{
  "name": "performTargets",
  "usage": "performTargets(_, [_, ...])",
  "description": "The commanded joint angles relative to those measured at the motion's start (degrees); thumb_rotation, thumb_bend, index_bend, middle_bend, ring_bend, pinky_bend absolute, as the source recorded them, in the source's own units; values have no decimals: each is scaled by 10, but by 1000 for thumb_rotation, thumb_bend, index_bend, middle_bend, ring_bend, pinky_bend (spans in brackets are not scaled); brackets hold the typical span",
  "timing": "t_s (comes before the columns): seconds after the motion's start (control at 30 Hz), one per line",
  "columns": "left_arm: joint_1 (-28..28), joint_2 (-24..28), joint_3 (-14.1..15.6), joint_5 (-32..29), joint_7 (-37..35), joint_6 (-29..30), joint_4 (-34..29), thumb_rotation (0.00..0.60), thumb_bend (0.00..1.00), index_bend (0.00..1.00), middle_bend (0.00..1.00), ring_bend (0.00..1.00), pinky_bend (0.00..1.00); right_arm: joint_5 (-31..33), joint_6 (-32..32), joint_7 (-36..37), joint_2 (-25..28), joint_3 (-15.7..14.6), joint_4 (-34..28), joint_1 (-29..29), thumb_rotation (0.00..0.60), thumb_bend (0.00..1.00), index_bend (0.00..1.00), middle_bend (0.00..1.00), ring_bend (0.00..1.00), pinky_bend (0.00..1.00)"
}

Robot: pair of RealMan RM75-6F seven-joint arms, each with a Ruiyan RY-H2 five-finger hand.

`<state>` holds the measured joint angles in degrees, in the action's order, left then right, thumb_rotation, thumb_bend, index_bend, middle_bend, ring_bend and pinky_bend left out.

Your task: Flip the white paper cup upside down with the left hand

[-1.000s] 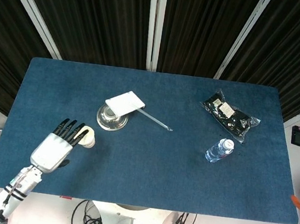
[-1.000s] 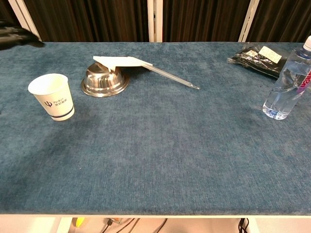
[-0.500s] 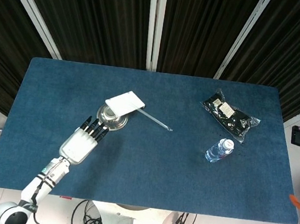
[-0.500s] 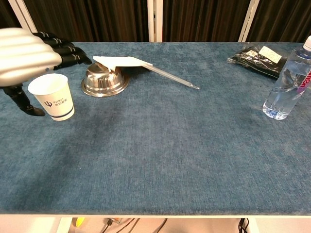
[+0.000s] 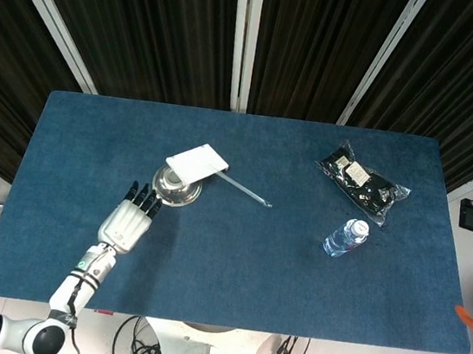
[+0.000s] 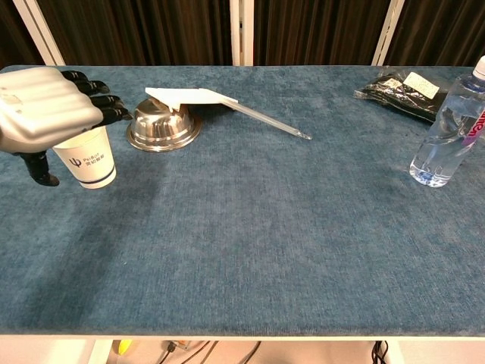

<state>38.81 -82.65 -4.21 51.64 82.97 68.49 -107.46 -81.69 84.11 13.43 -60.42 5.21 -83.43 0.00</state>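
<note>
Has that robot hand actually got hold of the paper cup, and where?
Not clearly. The left hand lies over the cup's rim, thumb beside its wall; a real grip cannot be told.

In the head view, the left hand covers the white paper cup entirely. In the chest view, the same hand hides the cup's rim and upper wall; contact between fingers and cup cannot be determined. The hand's wrist is cut off at the 9 o'clock edge there. The water bottle is cropped at the 3 o'clock edge, its label only partly visible. Print on the black packet is too small to read.
</note>
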Motion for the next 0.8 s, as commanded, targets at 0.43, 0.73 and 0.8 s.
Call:
performTargets(0.43, [25,-13,34,39,-39,7,54,600,118,297,254,13,160,13,-14,-4,4,-1,-4,1,600,57,0,0,0,0])
performTargets(0.73, [25,-22,46,76,-63,27,82,600,171,372,348,84,215,18,-21,-4,5,-1,-4,2,600,56,0,0,0,0])
performTargets(0.8, [22,-22,50,89,-80,28,87,600,186,395,371,104,232,18,-22,-4,5,-1,-4,2,600,57,0,0,0,0])
